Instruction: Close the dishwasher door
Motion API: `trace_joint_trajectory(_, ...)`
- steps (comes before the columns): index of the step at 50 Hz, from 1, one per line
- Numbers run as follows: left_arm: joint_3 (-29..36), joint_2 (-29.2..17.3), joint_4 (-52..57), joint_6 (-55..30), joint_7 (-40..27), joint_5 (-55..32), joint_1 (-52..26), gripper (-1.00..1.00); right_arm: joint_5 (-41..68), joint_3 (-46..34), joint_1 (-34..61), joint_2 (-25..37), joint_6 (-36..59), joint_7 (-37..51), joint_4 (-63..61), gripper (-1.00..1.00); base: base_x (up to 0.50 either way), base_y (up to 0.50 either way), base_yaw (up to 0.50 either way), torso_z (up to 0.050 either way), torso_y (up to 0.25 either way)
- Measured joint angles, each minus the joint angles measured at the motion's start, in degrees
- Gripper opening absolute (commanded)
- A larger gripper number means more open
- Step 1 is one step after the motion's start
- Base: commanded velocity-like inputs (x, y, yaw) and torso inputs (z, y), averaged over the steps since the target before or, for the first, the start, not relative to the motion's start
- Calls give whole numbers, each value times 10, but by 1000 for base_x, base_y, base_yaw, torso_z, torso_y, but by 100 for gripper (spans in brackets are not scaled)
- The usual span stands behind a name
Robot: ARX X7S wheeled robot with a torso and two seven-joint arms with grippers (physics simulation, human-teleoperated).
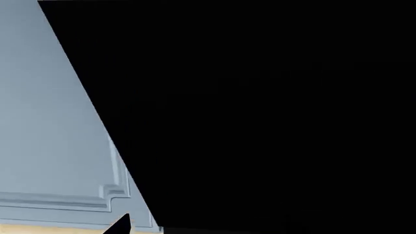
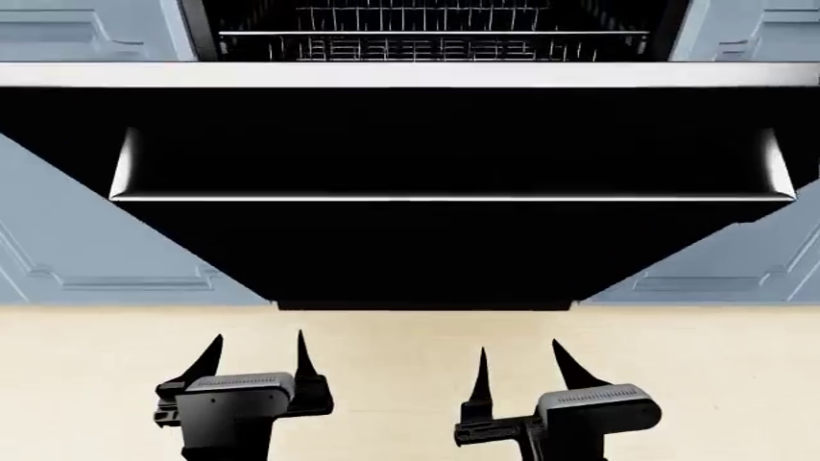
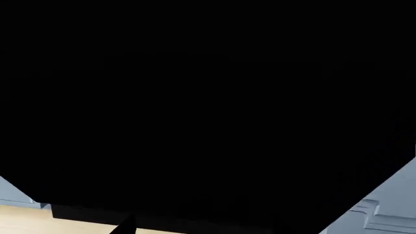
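Observation:
The dishwasher door is a glossy black panel, swung partly down and leaning out toward me. It has a pale silver top edge and a wide recessed handle slot. Both grippers hover over the floor just in front of the door's lower edge, clear of it. My left gripper is open and holds nothing. My right gripper is open and empty too. The door fills most of the left wrist view and nearly all of the right wrist view. Each wrist view shows only one dark fingertip.
Wire racks show inside the open dishwasher above the door. Blue-grey panelled cabinet fronts flank it on both sides. Pale beige floor lies under the grippers.

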Motion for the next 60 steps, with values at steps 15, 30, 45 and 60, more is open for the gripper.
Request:
trace_joint_trajectory(15, 0, -1, 1, 0, -4, -3, -2, 100, 2, 0, 1, 2, -1, 4, -2, 100, 428, 1, 0, 0, 1)
trace_joint_trajectory(30, 1, -2, -2, 1, -7, -5, -6, 100, 4, 1, 1, 3, -4, 10, -3, 100, 0, 0, 0, 0, 0)
trace_joint_trajectory(45, -9, -22, 87, -51, -32, -33, -19, 100, -18, 4, 20, 44, 92, 28, -166, 100, 0, 0, 0, 0, 1)
trace_joint_trajectory(60, -15, -46, 234, -174, -85, -67, -83, 100, -10, 20, 138, 92, 345, 45, -409, 100, 0, 0, 0, 0, 3)
